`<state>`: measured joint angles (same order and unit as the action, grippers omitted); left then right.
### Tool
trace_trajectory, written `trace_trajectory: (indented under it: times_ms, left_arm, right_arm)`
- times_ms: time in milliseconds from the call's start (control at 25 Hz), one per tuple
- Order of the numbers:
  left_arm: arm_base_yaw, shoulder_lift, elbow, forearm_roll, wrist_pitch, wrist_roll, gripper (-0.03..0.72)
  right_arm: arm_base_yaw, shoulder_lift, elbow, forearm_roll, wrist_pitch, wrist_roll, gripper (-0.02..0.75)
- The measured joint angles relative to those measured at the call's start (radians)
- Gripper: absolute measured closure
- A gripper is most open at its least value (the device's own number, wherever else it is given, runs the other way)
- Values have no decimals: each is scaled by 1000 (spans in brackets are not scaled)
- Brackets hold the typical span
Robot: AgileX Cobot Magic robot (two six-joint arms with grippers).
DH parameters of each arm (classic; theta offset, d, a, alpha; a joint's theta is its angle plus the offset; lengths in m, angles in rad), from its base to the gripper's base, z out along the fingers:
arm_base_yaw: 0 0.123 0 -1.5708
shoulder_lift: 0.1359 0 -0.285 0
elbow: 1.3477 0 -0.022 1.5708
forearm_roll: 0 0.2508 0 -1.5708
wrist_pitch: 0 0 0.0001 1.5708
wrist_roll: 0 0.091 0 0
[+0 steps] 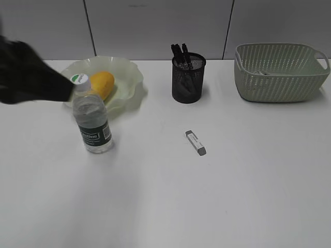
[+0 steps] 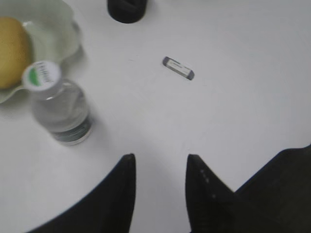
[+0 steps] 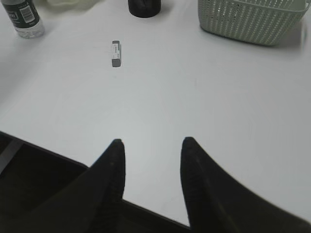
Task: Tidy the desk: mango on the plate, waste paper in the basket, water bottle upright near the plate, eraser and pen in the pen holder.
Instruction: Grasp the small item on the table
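- Presently, the eraser (image 1: 196, 142) is lying flat on bare desk (image 1: 248, 196), with open room on every side.
- The pen holder (image 1: 188, 78) is standing behind the eraser, the basket (image 1: 279, 72) back-right; the water bottle (image 1: 91, 118) is standing upright to its left, just before the plate (image 1: 126, 77) holding the mango (image 1: 101, 84).
- The left gripper (image 2: 158, 167) and right gripper (image 3: 150, 150) are hovering part-open, gripping nothing.

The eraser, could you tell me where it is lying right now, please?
In the exterior view the eraser lies flat on the bare desk near the middle, in front of the pen holder and right of the water bottle.
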<state>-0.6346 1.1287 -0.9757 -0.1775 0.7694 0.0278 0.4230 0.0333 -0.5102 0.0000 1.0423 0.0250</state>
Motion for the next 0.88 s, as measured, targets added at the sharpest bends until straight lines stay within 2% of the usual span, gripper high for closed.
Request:
trace_trajectory:
  times_ms: [120, 160, 240, 400, 480, 680, 880]
  left_arm:
    - [-171, 205, -79, 142, -54, -158, 421]
    - [-209, 276, -116, 178, -67, -212, 412]
    - [-244, 398, -191, 197, -78, -277, 376]
    - [-252, 620, -353, 185, -105, -340, 294]
    - [-250, 727, -437, 186, -118, -407, 274]
    - [-235, 966, -644, 231, -95, -648, 265]
    - [-229, 1163, -837, 337, 32, -877, 263]
  right_arm:
    - [-42, -37, 0, 0, -1, 0, 426]
    - [-61, -40, 0, 0, -1, 0, 427]
    - [-93, -40, 1, 0, -1, 0, 427]
    - [-111, -40, 1, 20, -1, 0, 427]
    - [-111, -40, 1, 22, -1, 0, 427]
    - [-112, -40, 1, 24, -1, 0, 427]
    - [-112, -40, 1, 25, -2, 0, 427]
